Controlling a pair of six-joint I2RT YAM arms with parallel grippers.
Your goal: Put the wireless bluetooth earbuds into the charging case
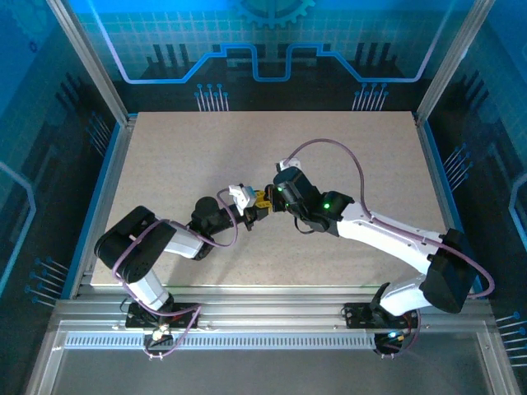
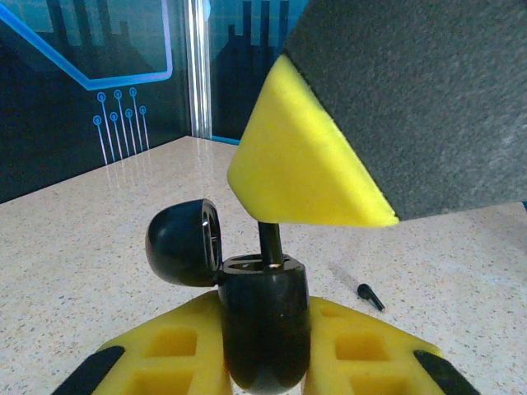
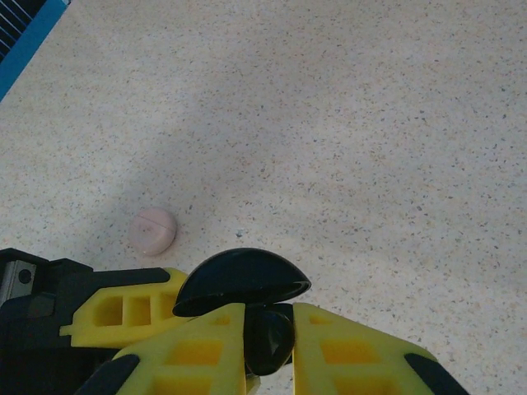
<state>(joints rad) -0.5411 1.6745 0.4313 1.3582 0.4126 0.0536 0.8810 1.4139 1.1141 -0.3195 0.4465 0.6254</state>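
My left gripper is shut on a black charging case, held upright with its round lid swung open to the left. My right gripper is shut on a black earbud directly over the case. The earbud's stem reaches down into the case's top opening, under a right fingertip. A second black earbud lies on the table just right of the case. From above, the left gripper and right gripper meet at the table's middle.
A closed pale pink round case rests on the speckled table a little beyond the left gripper's finger. Metal frame posts and blue panels ring the table's edges.
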